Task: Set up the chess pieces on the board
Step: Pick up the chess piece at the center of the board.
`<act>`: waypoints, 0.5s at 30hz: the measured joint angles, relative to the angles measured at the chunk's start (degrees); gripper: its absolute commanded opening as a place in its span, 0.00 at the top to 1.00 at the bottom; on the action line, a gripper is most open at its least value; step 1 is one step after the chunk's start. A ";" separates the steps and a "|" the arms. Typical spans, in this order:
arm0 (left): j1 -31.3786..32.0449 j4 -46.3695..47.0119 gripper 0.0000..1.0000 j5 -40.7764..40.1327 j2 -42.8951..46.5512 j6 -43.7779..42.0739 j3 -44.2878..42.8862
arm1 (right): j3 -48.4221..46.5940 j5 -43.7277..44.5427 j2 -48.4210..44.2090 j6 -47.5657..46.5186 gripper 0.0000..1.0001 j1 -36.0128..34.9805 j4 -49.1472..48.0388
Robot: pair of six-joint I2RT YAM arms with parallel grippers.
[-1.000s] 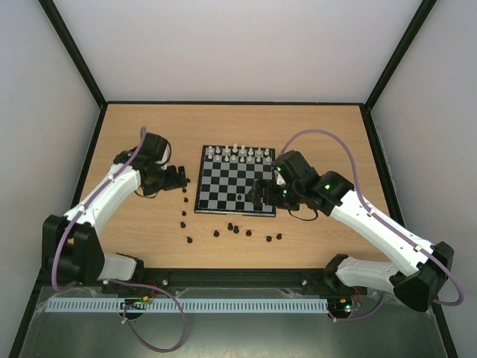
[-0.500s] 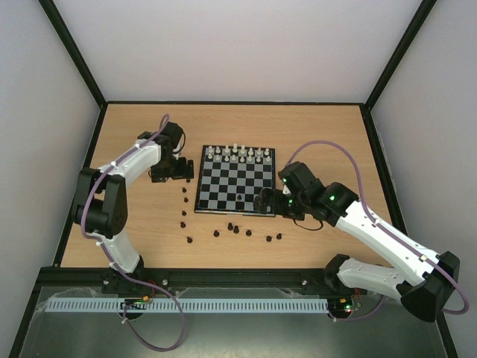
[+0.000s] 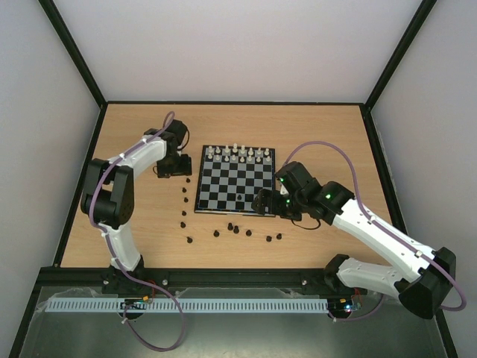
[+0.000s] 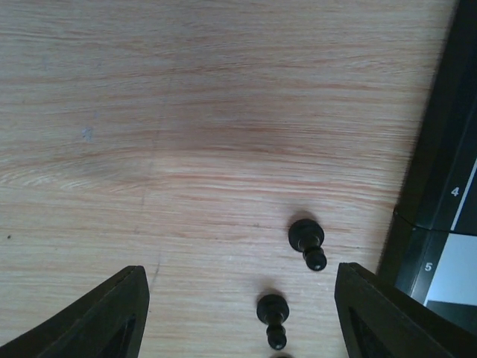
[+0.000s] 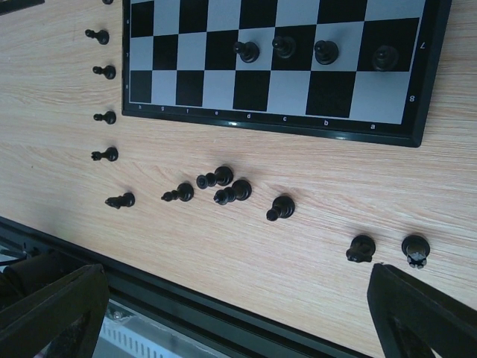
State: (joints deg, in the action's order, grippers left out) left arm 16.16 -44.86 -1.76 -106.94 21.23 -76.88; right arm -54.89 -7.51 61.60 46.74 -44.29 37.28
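Note:
The board [image 3: 223, 181] lies mid-table, with white chess pieces [image 3: 236, 154] lined along its far rows. Several black pieces stand on a near row [image 5: 282, 46]. More black chess pieces [image 3: 236, 230] are scattered on the wood in front of and left of the board. My left gripper [image 3: 173, 170] hovers by the board's left edge [image 4: 440, 171], open, and a black pawn [image 4: 272, 313] stands between its fingers [image 4: 112, 317] with another pawn [image 4: 307, 240] just beyond. My right gripper [image 3: 264, 203] hangs open over the board's near right corner, holding nothing, with loose black pieces [image 5: 232, 192] below it.
A black raised rim [image 3: 223, 274] borders the table's near edge, and it also shows close under the right gripper [image 5: 186, 306]. Dark frame posts rise at the back corners. Both arms' purple cables loop above the table.
The left arm has folded in, carrying its gripper toward the board's far left side, and its jaws have narrowed a little. The right gripper has drawn back slightly toward the near right.

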 measured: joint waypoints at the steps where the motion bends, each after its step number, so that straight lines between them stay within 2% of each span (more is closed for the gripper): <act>1: 0.33 0.42 0.29 -0.42 -0.57 0.09 0.00 | -0.42 0.02 0.46 -0.15 0.04 0.00 0.44; 9: 3.06 1.90 0.20 -1.75 -3.26 0.92 -0.37 | -3.72 0.46 1.84 -1.49 0.05 0.00 1.57; 15: 4.48 2.01 0.36 -2.58 -5.14 1.20 -2.08 | -1.62 -0.02 1.84 -1.07 0.07 0.00 0.22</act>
State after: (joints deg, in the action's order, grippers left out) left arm 20.64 -42.85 -4.34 -112.07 22.44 -78.96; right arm -56.51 -7.53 63.44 45.67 -44.29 37.50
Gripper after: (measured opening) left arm 0.706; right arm 0.936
